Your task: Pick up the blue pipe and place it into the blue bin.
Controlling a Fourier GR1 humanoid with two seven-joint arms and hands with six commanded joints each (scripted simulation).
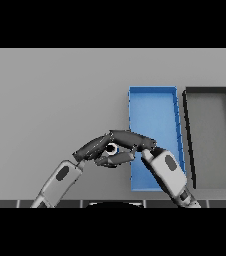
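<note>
My right hand (130,138) sits a little below the middle of the frame, its arm coming up from the lower right edge and crossing the near right corner of the blue bin (153,107). The fingers reach leftward in a long, nearly flat line, out past the bin's left wall and over the grey table (50,100). My left hand (96,146) comes in from the lower left, its arm slanting up toward the centre, and its fingers point right so that they meet my right hand's fingers; the two hands overlap there, just left of the bin.

Between them, under my right fingers, I see a small round pale shape with a dark centre (111,148), which looks like the open end of the pipe. No blue of it is visible, so I cannot be sure. It lies over the table beside the bin's left wall, not inside the bin. Some fingers curl beneath it, but the dark hands merge and I cannot tell which hand is closed on it, or whether either is.

The blue bin stands upright and long, from the upper middle down to the lower edge. Just right of it, close but apart, is a dark bin (211,91) with a grey floor
</note>
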